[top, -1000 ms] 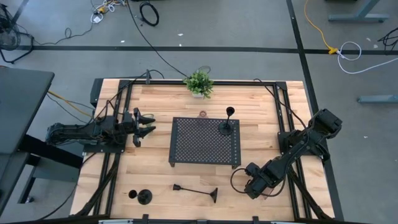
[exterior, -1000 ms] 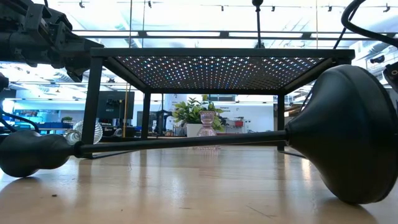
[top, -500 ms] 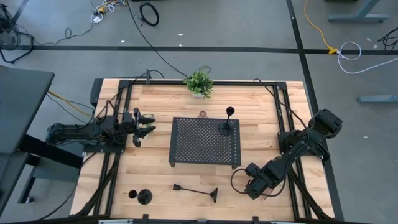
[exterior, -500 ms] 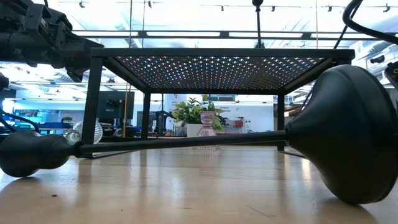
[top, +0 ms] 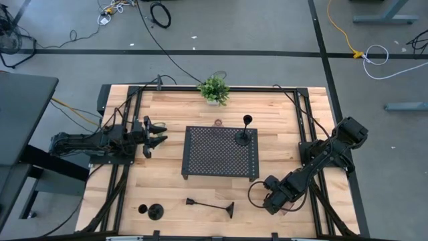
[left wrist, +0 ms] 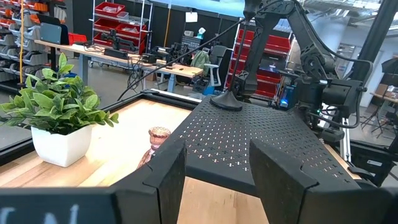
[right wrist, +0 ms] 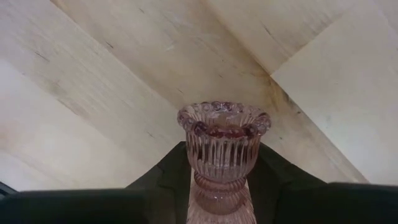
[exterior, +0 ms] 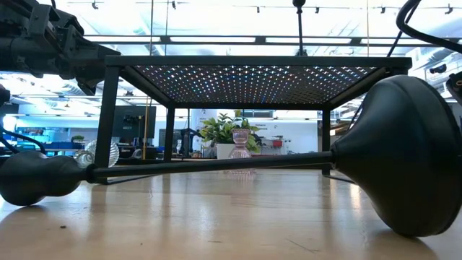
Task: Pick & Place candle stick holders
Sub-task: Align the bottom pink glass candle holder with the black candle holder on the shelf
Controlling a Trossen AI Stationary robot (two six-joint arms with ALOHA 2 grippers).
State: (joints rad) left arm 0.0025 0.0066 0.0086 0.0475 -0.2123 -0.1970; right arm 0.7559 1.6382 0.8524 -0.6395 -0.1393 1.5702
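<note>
**A:** ok where's everything sitting? I count a few holders.

**B:** Tall slim black candle stick holder (top: 245, 131) stands upright on the far right corner of the black perforated rectangular tray (top: 219, 152). Another long black stemmed holder (top: 211, 205) lies on its side on the wooden table (top: 281, 120) in front of the tray, and a short black holder with a round base (top: 155, 212) sits to its left. A small pinkish glass cup (top: 218, 123) is just behind the tray, near the small green potted plant in a white pot (top: 214, 89).

**A:** and the arms?

**B:** Right gripper (right wrist: 219, 186) is low at the table's front right, fingers clamped around the stem of a ribbed pink glass holder (right wrist: 222, 144), cup end pointing along the wood. Left gripper (top: 155, 136) hovers off the tray's left side, fingers (left wrist: 281, 174) spread apart with nothing in them.
</note>
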